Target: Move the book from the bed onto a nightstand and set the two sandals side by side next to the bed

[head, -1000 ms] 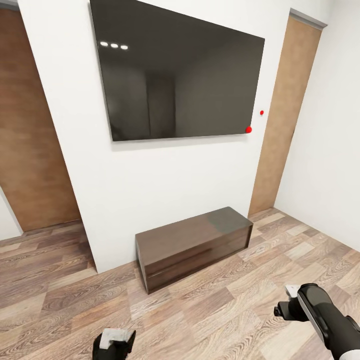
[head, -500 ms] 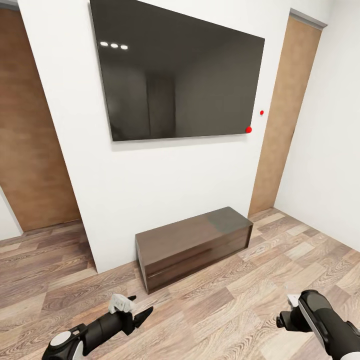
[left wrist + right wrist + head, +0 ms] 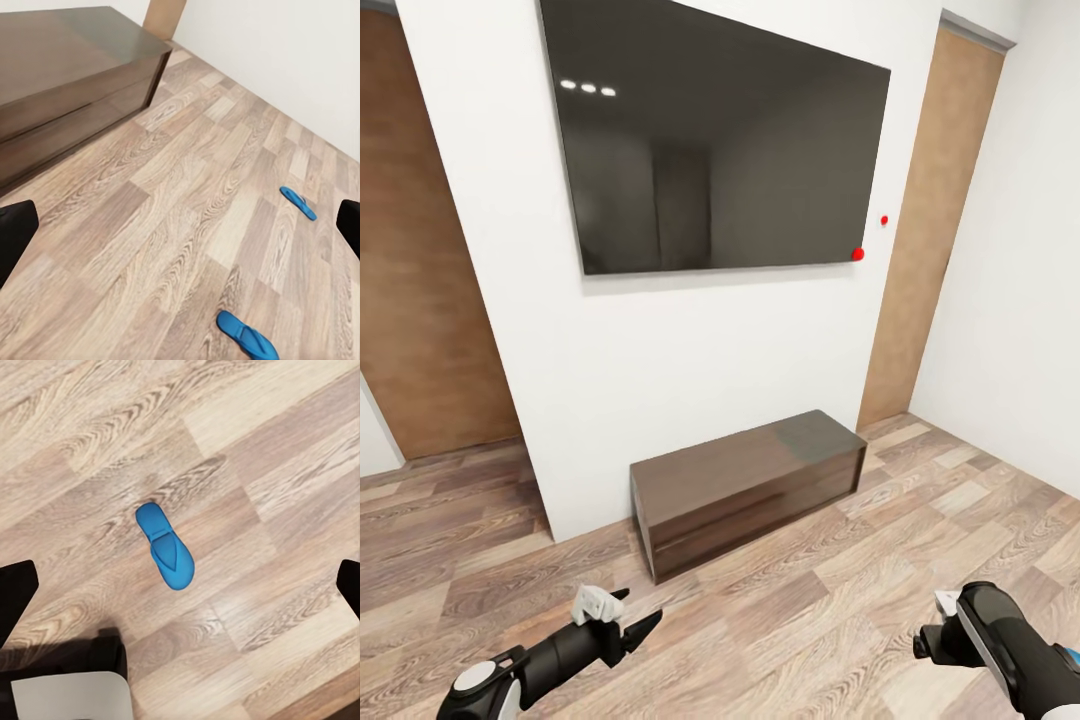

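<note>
The two blue sandals lie flat on the wood floor (image 3: 172,202), well apart from each other; in the left wrist view one sandal (image 3: 298,202) sits farther off near the white wall and the other sandal (image 3: 247,337) lies close by. In the right wrist view a sandal (image 3: 165,546) lies right below the right arm's camera, with bare floor all around it; I cannot tell which of the pair this one is. They are not side by side yet, so that part of the job is not done.

The left gripper (image 3: 622,628) hangs low over the floor with its dark fingers spread wide and nothing in them; the right gripper (image 3: 940,632) also hangs low and holds nothing, and the wide gap between its finger ends in the right wrist view shows it is open too. Open and pointed down like this, the right one looks ready to reach for the sandal under it; that is my guess.

Ahead stands a long low dark bench (image 3: 748,490) against the white wall, under a big black screen (image 3: 715,150); brown doors stand on both sides. Nothing lies between the grippers and the sandals; the bench is the one thing close enough to bump.
</note>
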### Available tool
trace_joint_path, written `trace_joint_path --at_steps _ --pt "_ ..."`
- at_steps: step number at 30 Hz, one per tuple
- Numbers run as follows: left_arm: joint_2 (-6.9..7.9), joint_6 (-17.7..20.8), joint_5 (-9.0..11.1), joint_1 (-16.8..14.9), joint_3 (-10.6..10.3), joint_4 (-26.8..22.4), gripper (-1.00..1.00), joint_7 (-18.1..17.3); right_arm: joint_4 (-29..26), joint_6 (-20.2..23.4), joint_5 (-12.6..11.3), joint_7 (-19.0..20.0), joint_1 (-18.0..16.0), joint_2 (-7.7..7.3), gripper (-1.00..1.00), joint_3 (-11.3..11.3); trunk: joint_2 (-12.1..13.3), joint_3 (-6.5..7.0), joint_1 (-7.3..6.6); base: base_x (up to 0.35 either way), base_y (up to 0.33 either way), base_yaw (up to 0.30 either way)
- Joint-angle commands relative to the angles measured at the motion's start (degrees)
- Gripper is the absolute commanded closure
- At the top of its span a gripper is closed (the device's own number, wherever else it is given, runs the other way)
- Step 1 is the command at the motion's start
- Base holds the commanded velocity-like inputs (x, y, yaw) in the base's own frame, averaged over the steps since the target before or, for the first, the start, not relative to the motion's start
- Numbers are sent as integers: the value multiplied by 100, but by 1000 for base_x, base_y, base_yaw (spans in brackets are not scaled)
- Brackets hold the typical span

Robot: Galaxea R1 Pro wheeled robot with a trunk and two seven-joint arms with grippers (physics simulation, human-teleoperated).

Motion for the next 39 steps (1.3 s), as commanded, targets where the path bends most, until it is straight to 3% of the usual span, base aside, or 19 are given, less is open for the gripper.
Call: trace_joint_path --at_steps 1,39 --pt "-3 44 5 -4 7 0 -100 -27 -6 21 41 43 -2 1 -100 -9 -45 -25 22 0 0 0" --pt "-22 31 -2 -4 -32 87 -100 -2 -8 6 60 39 -1 -36 -100 15 -1569 -707 857 0 0 0"
